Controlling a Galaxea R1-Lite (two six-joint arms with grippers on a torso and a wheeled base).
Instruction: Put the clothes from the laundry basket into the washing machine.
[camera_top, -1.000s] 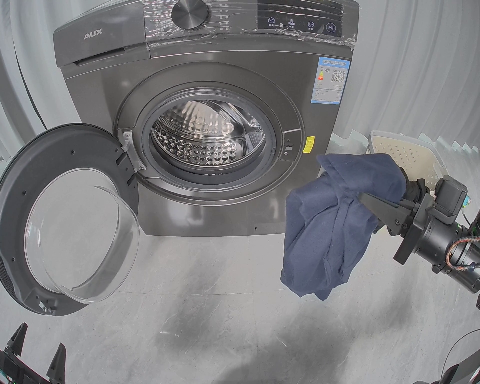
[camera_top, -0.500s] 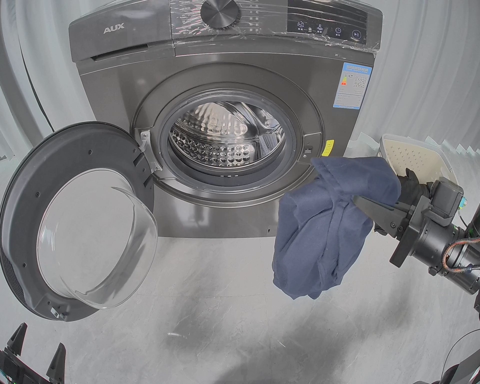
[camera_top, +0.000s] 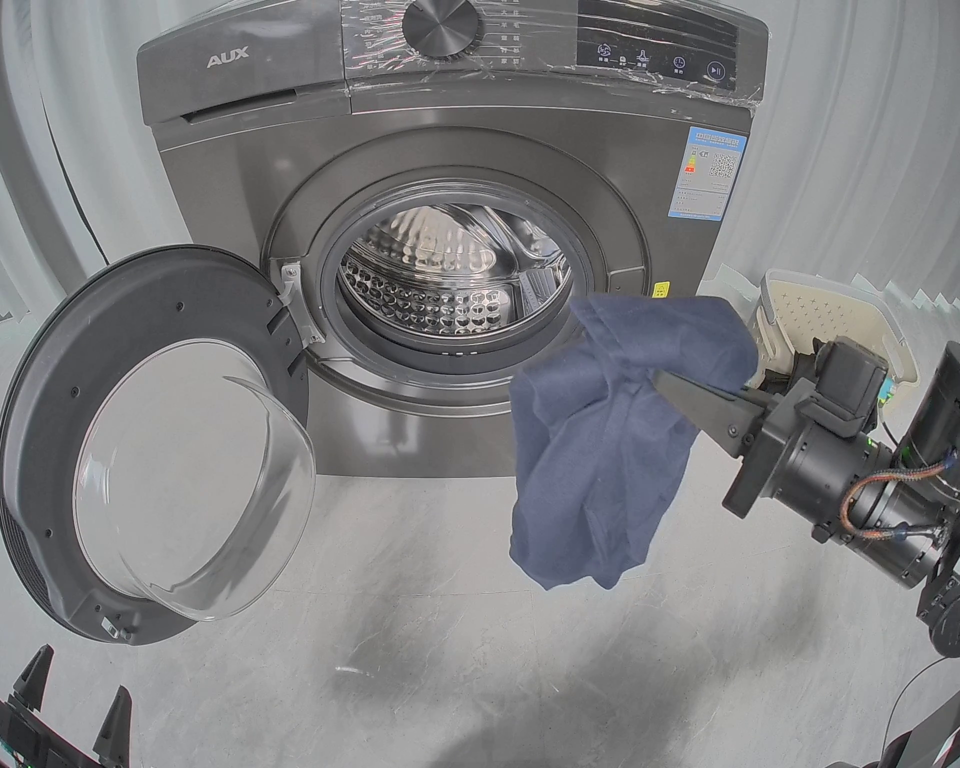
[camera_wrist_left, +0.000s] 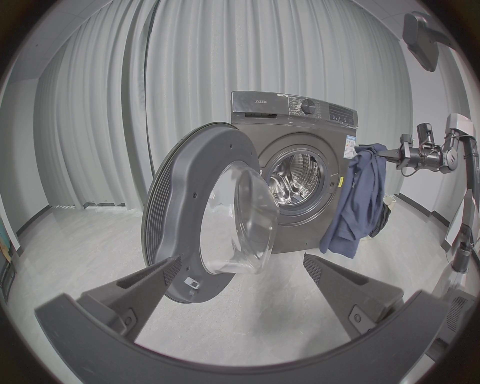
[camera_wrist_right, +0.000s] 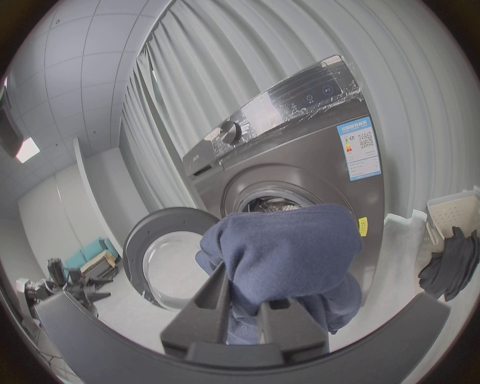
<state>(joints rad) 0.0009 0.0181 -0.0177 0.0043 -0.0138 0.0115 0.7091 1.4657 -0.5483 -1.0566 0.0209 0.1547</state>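
A grey front-loading washing machine (camera_top: 240, 200) stands ahead with its round door (camera_top: 130, 440) swung wide open to the left, and the steel drum (camera_top: 450, 265) looks empty. My right gripper (camera_top: 690, 395) is shut on a dark blue garment (camera_top: 600, 440), which hangs in the air just right of and below the drum opening. The garment (camera_wrist_right: 285, 250) drapes over the right fingers (camera_wrist_right: 210, 310). A white laundry basket (camera_top: 835, 320) sits at the machine's right, with dark clothing (camera_wrist_right: 450, 262) hanging over its rim. My left gripper (camera_wrist_left: 240, 290) stands open and low, facing the door (camera_wrist_left: 200, 210).
Pale curtains (camera_top: 860, 150) hang behind and beside the machine. The grey floor (camera_top: 400, 620) in front of the machine is bare. The open door takes up the space at the left front.
My right arm has carried the blue garment leftward, closer to the drum opening. The head view shifted early on, so the machine sits further right in the picture.
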